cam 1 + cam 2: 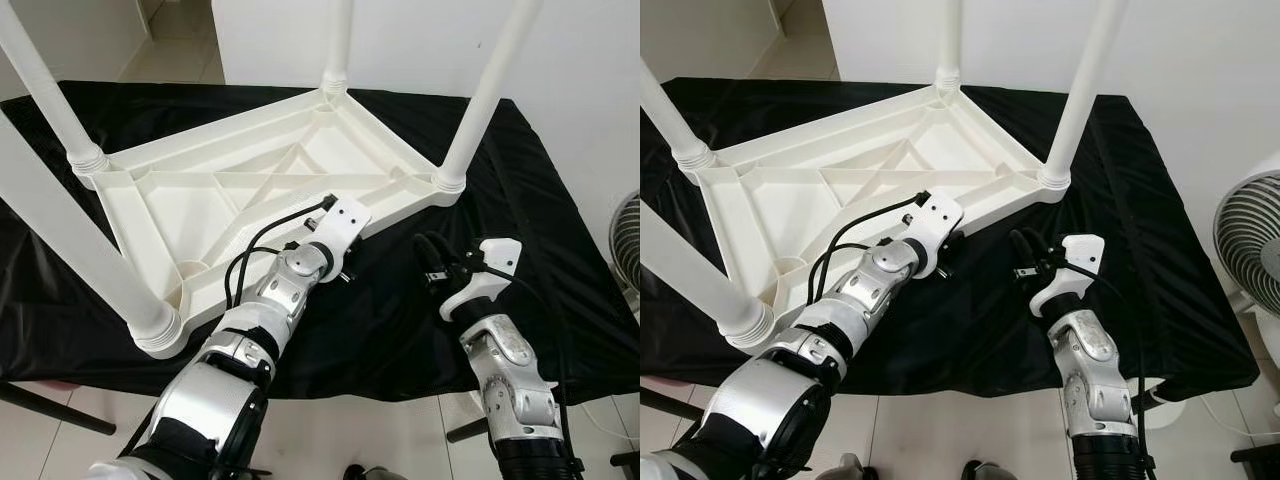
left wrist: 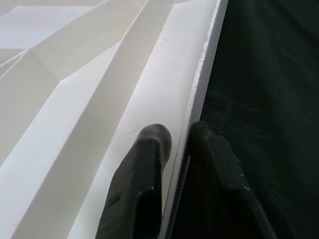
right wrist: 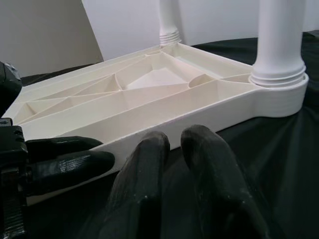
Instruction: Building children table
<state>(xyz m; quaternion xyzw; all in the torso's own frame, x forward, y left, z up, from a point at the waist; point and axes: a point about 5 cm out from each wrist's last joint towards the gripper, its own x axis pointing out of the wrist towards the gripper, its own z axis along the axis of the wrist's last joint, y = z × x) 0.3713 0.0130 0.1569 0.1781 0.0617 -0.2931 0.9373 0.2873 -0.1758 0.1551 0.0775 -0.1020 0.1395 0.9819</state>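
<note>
left fingers (image 2: 174,149) pinch table (image 1: 250,180) rim; right fingers (image 3: 174,164) closed, empty, above black cloth (image 1: 560,260).

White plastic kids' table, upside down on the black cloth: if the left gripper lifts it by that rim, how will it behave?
The white plastic table is probably light: a thin ribbed shell. It likely stays stiff, given the diagonal ribs. With four legs standing tall, it may swing or tip from the left gripper, which pinches one thin rim; smooth plastic could slip.

All four table legs (image 1: 492,90) run off the top or left edge, and my left gripper (image 2: 174,137) hides behind its wrist in the head views.
</note>
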